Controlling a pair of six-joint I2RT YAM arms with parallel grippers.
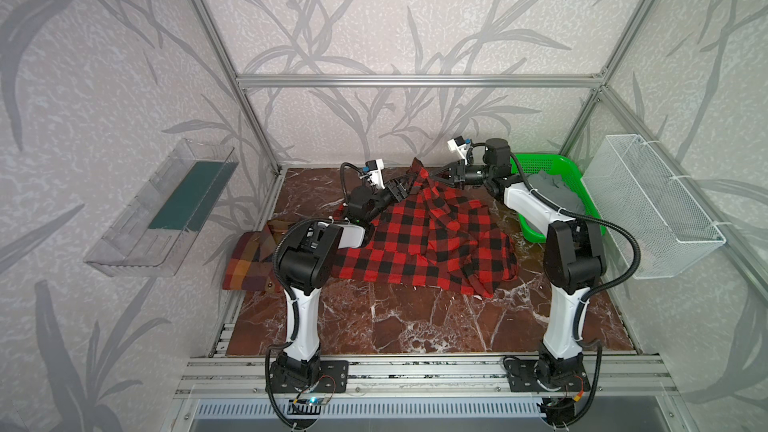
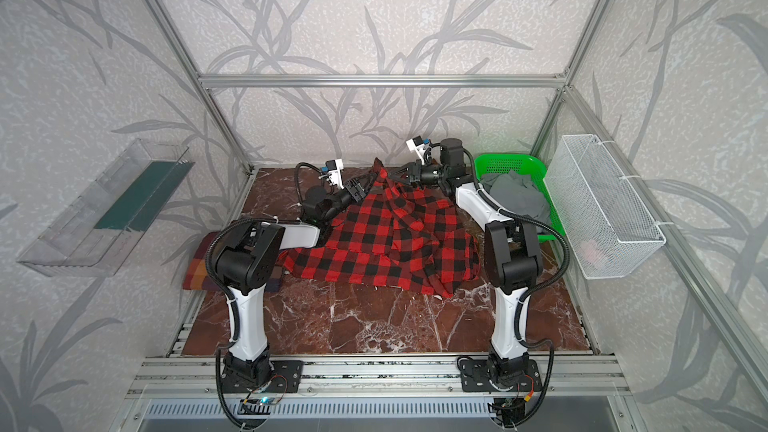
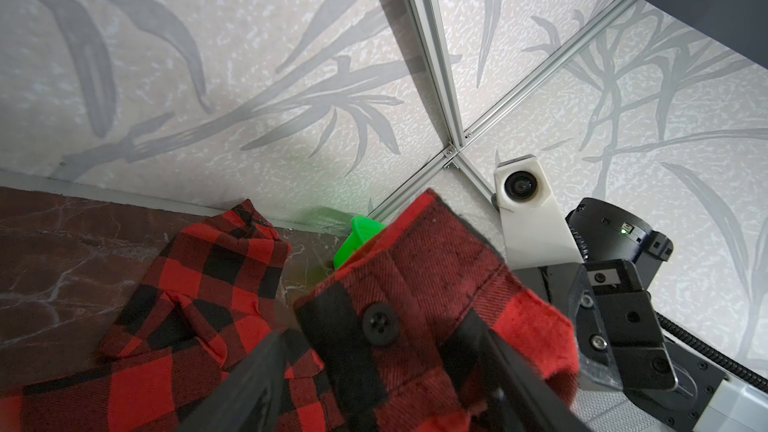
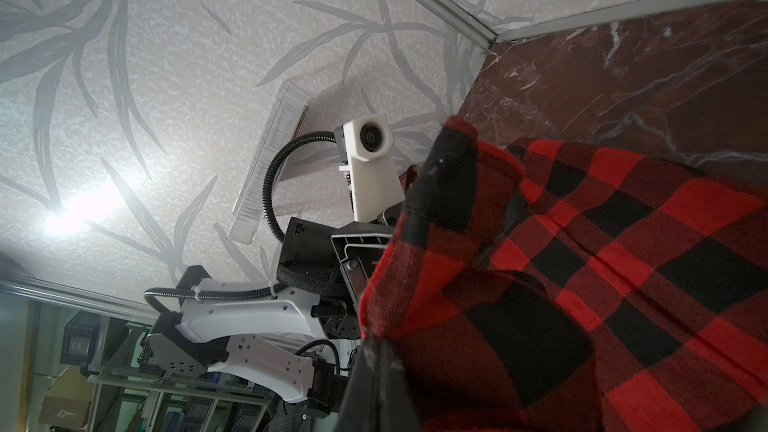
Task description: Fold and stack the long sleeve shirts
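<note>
- Two shirts were on the marble tabletop (image 1: 415,326). The red/black check shirt (image 1: 415,243) lay crumpled across the middle w/ one part raised to a peak at the back. The brown/orange plaid shirt (image 1: 249,259) lay flat at the left edge, partly hidden by the left arm.
- At the peak, the right gripper (image 1: 434,178) was clamped on the check cloth, which hung down from its tip.
- Just beside it, nearly tip to tip, was the left gripper (image 1: 409,185). In the left wrist view its fingers (image 3: 253,380) stood spread apart, w/ the shirt's cuff (image 3: 436,284) and black button (image 3: 380,323) btwn them.
- Back right, a green basket (image 1: 536,162) held a grey cloth (image 1: 552,193), partly behind the right arm.
- On the walls were a white wire basket (image 1: 656,209) on the right and a clear tray (image 1: 158,209) on the left.
</note>
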